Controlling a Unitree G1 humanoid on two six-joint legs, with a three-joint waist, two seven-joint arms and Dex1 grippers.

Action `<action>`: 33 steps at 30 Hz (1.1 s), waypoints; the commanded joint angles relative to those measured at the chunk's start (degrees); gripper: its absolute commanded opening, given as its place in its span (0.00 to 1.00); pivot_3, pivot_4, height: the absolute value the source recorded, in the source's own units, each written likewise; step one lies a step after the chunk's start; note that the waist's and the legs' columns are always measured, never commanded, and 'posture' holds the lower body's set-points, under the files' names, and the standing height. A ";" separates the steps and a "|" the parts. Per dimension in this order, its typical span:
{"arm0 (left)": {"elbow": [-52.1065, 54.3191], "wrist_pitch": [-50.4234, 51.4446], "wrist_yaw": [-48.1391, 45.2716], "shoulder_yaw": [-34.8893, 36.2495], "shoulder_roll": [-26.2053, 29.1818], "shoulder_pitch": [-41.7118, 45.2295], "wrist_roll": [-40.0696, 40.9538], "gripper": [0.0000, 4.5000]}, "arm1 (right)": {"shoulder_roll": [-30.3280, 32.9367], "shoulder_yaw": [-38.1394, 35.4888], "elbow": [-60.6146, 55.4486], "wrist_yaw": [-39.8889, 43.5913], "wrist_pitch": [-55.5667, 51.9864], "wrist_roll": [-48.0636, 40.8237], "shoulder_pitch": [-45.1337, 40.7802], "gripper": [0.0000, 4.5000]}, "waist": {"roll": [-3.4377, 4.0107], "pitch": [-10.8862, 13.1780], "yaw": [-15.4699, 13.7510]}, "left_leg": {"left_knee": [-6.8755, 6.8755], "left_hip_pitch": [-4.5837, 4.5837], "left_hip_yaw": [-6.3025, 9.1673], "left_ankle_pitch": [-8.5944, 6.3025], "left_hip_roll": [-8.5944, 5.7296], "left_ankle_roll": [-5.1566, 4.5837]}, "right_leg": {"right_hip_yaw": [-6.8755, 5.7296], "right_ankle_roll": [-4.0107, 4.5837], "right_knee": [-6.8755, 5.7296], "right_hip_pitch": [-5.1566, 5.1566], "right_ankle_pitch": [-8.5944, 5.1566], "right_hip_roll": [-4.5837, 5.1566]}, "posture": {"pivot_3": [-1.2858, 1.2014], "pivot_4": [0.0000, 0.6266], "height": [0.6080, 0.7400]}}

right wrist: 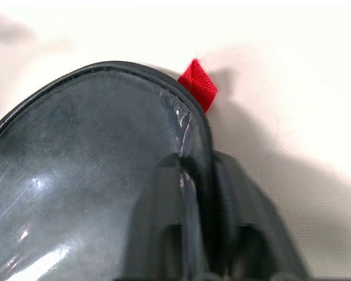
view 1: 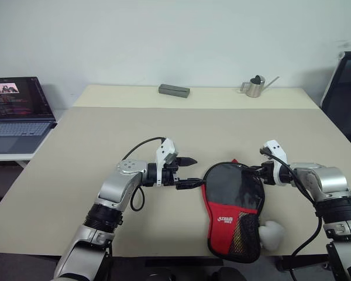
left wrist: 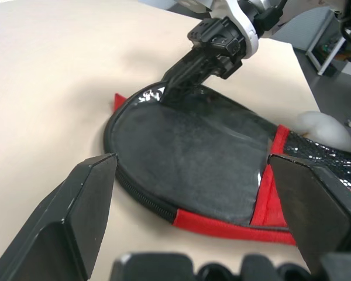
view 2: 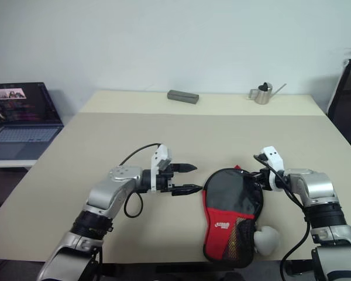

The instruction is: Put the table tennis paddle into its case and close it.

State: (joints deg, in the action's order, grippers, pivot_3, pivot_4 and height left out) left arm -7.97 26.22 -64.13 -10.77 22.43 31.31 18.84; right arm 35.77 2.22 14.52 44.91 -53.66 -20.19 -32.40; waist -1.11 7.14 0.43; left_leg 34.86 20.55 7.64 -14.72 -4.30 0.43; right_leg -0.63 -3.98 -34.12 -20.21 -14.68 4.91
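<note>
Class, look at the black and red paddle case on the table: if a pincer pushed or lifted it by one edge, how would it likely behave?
The case is fabric with a mesh pocket, so it would probably sag if lifted by an edge. It lies flat, so it should slide, not roll. Its glossy top panel may be slippery where the right pincer is closed on its rim.

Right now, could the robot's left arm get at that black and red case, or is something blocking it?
Probably yes. The left gripper hangs open just beside the case, with bare table between them. The right gripper is shut on the far rim, leaving the near side free.
</note>
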 commanded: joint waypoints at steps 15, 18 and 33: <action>1.60 -1.31 -0.61 -0.59 1.34 0.01 -0.43 1.00 | -9.05 2.81 2.00 0.85 3.13 1.66 -9.78 0.01 | 0.08 0.06 1.36 | -0.01 -0.02 0.05 0.03 -0.01 0.04 | 0.02 0.17 -0.04 -0.24 0.10 -0.07 | 0.52 0.24 1.00; 1.65 -1.37 -0.59 -0.74 1.22 -0.19 -0.62 1.00 | -10.68 3.89 4.69 0.86 4.76 2.89 -12.35 0.01 | 0.09 0.06 1.29 | -0.01 -0.02 0.04 0.04 -0.03 0.05 | 0.03 0.17 -0.05 -0.30 0.12 -0.08 | 0.52 0.24 1.00; 2.27 -1.49 0.10 -1.34 0.90 -1.23 -1.10 1.00 | -12.63 4.98 18.02 -0.41 12.94 9.07 -17.27 0.01 | 0.12 0.09 1.23 | -0.02 -0.02 0.07 0.09 -0.03 0.13 | 0.03 0.32 -0.07 -0.31 0.26 -0.22 | 0.52 0.24 1.00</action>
State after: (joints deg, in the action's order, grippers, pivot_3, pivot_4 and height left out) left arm -7.96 25.72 -64.22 -12.05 23.40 29.95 17.59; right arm 22.70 8.62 32.24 45.77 -42.77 -12.02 -47.20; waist -0.99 7.22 1.66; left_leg 34.84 20.53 7.72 -14.62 -4.33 0.57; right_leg -0.60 -3.65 -34.20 -20.52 -14.42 4.69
